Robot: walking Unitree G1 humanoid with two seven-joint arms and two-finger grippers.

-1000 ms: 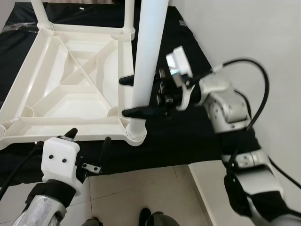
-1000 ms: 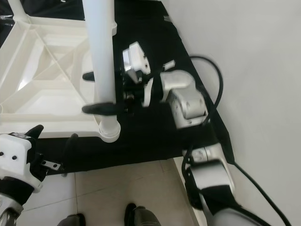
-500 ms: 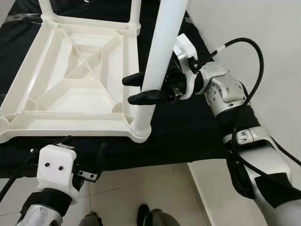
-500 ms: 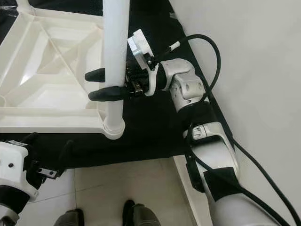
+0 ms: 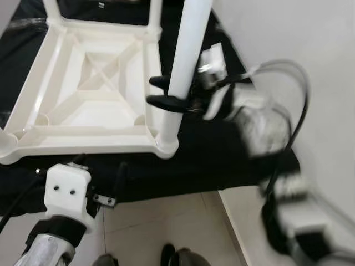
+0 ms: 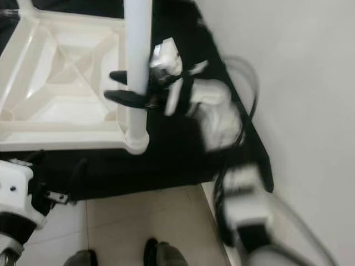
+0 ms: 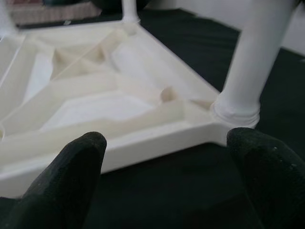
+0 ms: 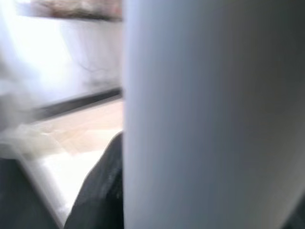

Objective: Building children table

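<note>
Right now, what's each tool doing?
Left tool: open, holding nothing, just in front of the tabletop.
Right tool: closed around the white table leg standing in the near corner socket.

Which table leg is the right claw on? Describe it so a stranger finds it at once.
On the black cloth lies an upturned white plastic tabletop, ribbed underside up. At its near corner on the robot's right, a white round plastic leg stands in its socket. Unlike the far legs, it has the right claw with its black fingers either side of it.

Black cloth (image 5: pixel 222 160) covers the table; beige tiles (image 5: pixel 166 221) and white wall (image 5: pixel 299 39) adjoin.
</note>
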